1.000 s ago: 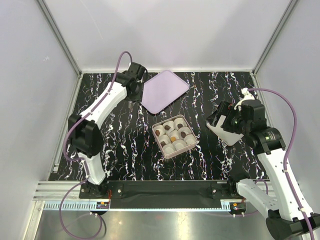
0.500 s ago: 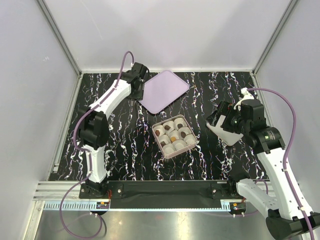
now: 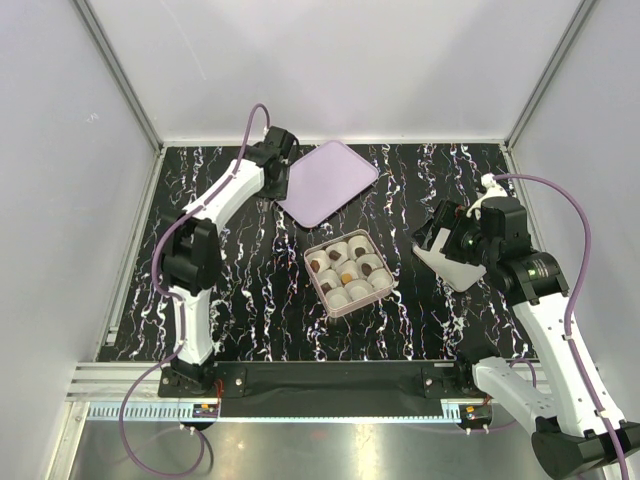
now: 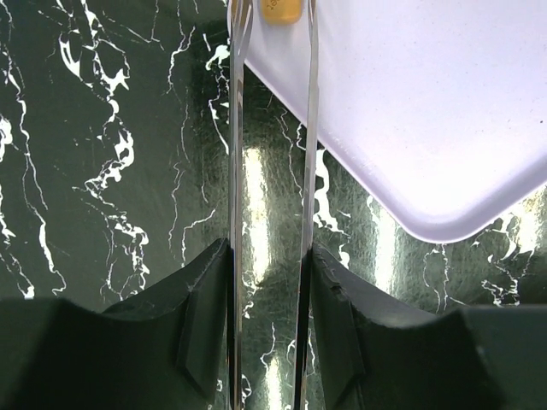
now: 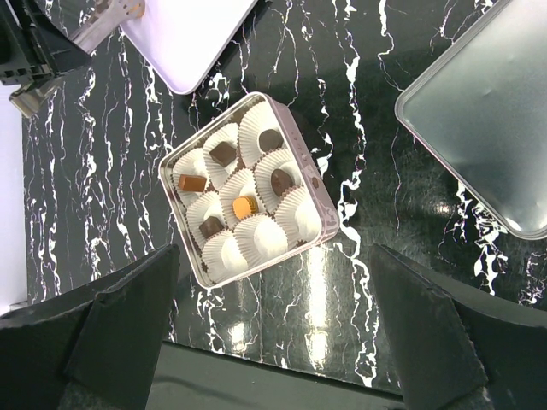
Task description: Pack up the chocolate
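Note:
A square box point(image 3: 377, 288) of white paper cups stands mid-table; it also shows in the right wrist view point(image 5: 318, 198). Several cups hold chocolate: dark pieces point(image 5: 224, 154) and an orange one point(image 5: 245, 207). My left gripper point(image 4: 269, 256) is shut on metal tongs point(image 4: 232, 128). The tong tips are open around a light orange chocolate point(image 4: 280, 8) at the corner of a lilac tray point(image 4: 427, 102). In the top view the left gripper point(image 3: 270, 172) is at the tray's left edge point(image 3: 330, 180). My right gripper point(image 5: 273, 342) is open and empty, above the table right of the box.
A silvery lid point(image 5: 487, 111) lies right of the box, under my right gripper point(image 3: 442, 240) in the top view. White walls with metal rails close in the marbled black table on three sides.
The left arm has swung its elbow back and turned the wrist at the tray's left edge. The right arm and the box have not moved.

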You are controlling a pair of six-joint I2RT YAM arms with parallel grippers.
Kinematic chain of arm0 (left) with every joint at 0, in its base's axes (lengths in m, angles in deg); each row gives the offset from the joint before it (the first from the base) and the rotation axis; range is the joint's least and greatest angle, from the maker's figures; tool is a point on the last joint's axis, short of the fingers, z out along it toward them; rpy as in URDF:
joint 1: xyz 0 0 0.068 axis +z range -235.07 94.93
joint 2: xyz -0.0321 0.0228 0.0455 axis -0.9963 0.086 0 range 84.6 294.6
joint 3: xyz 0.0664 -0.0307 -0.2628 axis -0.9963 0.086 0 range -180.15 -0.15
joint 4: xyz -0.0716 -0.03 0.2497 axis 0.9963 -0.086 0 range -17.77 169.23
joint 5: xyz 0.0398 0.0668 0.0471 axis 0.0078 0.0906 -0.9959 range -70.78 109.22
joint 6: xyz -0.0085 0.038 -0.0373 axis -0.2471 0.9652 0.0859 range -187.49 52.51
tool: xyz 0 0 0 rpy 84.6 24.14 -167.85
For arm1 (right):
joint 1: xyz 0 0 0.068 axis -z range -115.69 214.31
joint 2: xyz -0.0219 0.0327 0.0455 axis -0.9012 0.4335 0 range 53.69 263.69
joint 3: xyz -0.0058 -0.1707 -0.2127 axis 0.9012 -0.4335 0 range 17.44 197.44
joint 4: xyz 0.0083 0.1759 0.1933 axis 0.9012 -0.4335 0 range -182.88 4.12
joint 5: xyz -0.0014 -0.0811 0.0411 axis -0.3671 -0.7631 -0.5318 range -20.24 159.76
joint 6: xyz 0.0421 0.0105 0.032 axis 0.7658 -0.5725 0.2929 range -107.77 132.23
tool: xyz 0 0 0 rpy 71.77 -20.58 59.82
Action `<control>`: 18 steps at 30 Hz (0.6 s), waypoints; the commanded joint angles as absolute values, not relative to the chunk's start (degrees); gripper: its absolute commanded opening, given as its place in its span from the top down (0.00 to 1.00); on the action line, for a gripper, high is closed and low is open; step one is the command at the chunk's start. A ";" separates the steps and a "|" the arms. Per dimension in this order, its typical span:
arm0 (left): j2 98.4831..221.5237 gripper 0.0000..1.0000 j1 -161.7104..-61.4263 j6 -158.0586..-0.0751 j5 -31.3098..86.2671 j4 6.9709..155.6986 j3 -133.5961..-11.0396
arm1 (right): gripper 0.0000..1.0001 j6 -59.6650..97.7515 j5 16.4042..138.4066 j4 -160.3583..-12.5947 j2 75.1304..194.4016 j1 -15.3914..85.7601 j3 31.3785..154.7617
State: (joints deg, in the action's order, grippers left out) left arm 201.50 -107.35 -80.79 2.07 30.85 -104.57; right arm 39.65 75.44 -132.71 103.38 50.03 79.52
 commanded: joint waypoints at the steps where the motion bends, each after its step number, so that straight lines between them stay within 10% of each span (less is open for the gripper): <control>1: 202.37 0.57 -106.87 -80.14 2.34 33.61 -105.79 | 0.00 39.74 76.01 -130.35 103.34 50.16 79.93; 18: 203.95 0.59 -106.78 -79.97 3.13 33.00 -106.85 | 0.00 39.39 75.04 -130.44 103.08 50.16 79.75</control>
